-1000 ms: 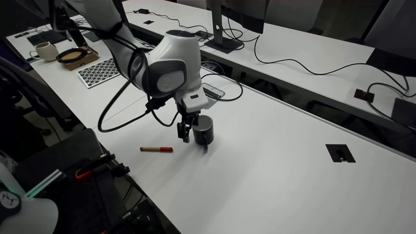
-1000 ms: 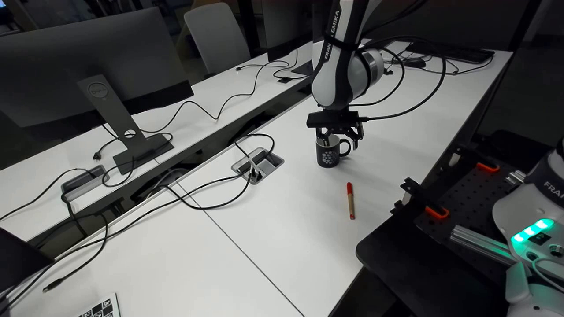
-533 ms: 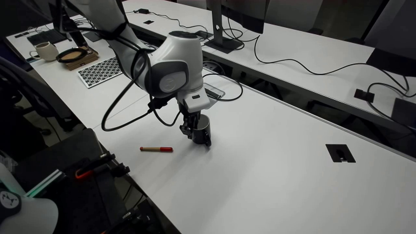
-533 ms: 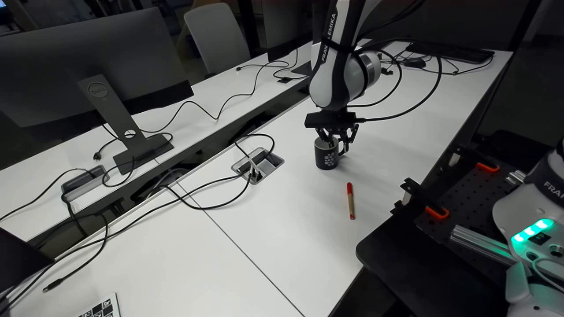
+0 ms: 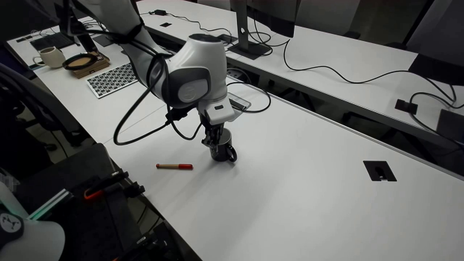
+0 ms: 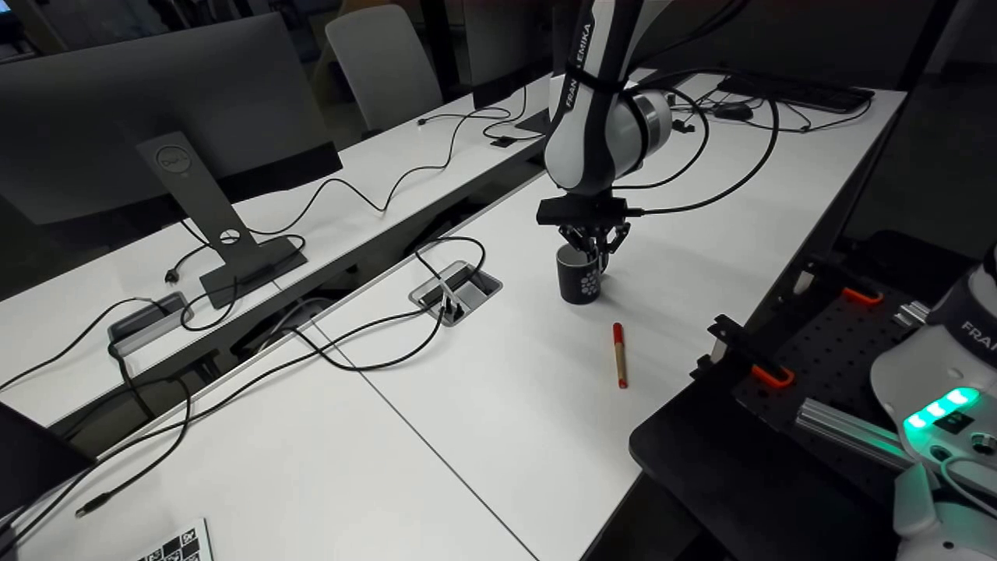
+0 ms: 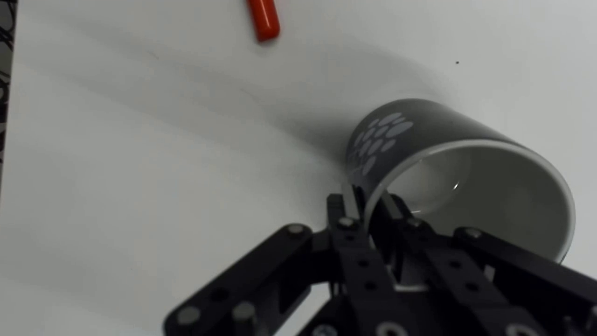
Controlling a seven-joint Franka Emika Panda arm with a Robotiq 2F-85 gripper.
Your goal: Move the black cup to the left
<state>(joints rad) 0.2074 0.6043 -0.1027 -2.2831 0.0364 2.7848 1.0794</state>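
Note:
The black cup [image 5: 219, 155] stands upright on the white table, its pale dotted print showing in an exterior view [image 6: 578, 282]. My gripper [image 7: 371, 205] is shut on the cup's wall near the rim in the wrist view. One finger sits inside the cup [image 7: 419, 123] and the other outside, with the rim between them. The handle [image 5: 232, 153] sticks out on the side away from the fingers in an exterior view; in the wrist view it is hidden. Above the cup, the gripper [image 6: 597, 254] points downward.
A red-capped pen [image 5: 174, 166] lies close to the cup. A socket box [image 6: 458, 294] with cables is set in the table near its long edge. Farther along are a checkered board [image 5: 112, 80] and a light mug [image 5: 53, 58]. The robot's base [image 6: 950, 405] stands beside the table.
The fingers have closed from wide apart onto the cup's wall. The cup has turned, swinging its handle round, and shifted slightly. The arm has moved only a little.

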